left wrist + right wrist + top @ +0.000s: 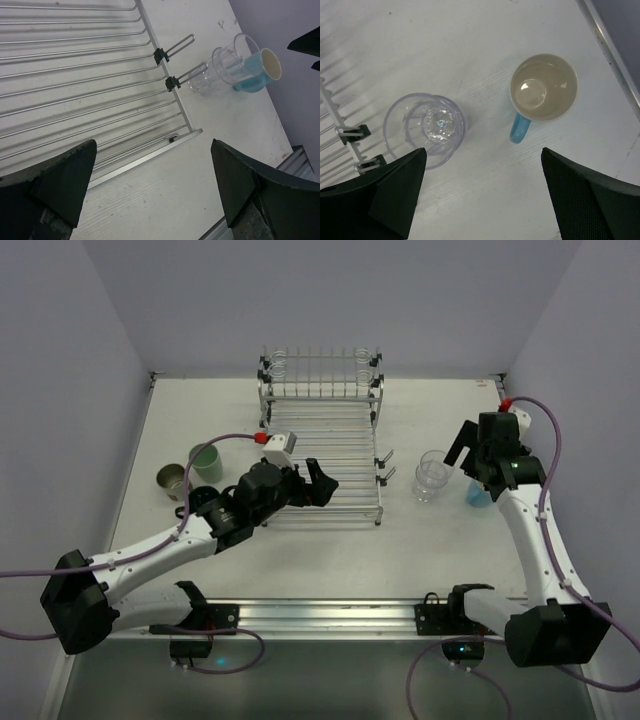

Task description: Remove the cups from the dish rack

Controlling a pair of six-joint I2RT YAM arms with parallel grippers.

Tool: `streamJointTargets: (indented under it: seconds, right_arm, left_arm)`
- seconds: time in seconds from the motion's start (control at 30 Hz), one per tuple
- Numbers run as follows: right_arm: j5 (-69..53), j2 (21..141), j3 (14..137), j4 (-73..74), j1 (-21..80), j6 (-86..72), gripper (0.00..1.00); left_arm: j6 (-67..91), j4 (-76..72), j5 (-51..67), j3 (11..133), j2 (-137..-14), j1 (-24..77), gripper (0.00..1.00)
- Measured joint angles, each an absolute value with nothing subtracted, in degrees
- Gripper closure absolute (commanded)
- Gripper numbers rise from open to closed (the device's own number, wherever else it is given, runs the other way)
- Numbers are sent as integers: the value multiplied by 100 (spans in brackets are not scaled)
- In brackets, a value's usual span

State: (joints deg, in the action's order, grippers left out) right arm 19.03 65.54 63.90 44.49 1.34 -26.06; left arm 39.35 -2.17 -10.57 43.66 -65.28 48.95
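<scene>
The chrome wire dish rack stands mid-table with no cups on its slatted base. My left gripper is open and empty above the rack's near edge; in the left wrist view the rack's corner lies below it. A clear tumbler, with a second one seemingly nested inside, stands right of the rack. A light blue mug stands beside it. My right gripper is open and empty above them. The right wrist view shows the tumbler and the mug upright under the gripper.
A pale green cup and a beige metallic cup stand on the table left of the rack. Two wire hooks stick out from the rack's right side towards the tumbler and mug. Walls close in on three sides.
</scene>
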Motion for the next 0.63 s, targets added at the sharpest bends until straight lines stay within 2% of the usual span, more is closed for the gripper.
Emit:
streamJointTargets:
  seconds: [0.33,0.63]
  right_arm:
    - [1787,6045,6340,4637,873,-2606,1]
    - [602,5671,5900,4453,1452,-2676,1]
  left_arm:
    - [3935,-215,-1059,4418,-6565,4895,0]
    - [3938,-207,-1061,4418,-6563,4895,0]
